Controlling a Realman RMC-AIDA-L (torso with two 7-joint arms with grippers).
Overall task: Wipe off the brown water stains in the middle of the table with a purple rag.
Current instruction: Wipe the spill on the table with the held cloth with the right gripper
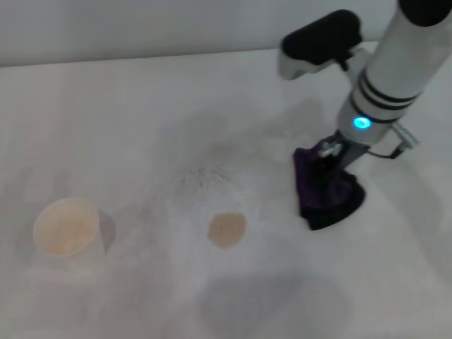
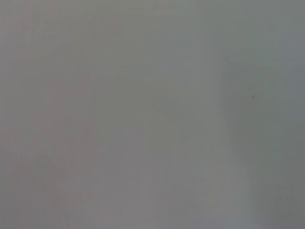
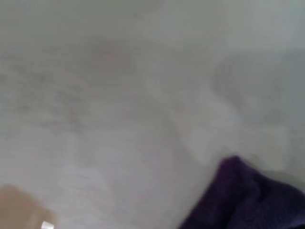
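Observation:
The brown water stain [image 1: 227, 228] is a small round tan blot in the middle of the white table [image 1: 141, 127]. The purple rag [image 1: 323, 189] is a dark lump with a blackish lower edge, to the right of the stain and apart from it. My right gripper [image 1: 329, 154] comes down from the upper right and is shut on the rag's top, with the rag's bottom at the table. The rag also shows in the right wrist view [image 3: 248, 200], where a tan patch [image 3: 19, 210] sits at the edge. My left gripper is out of view.
A white cup [image 1: 67, 227] with a tan inside stands at the left of the table. A faint grey speckled smudge [image 1: 203, 176] lies just behind the stain. The left wrist view shows only a blank grey surface.

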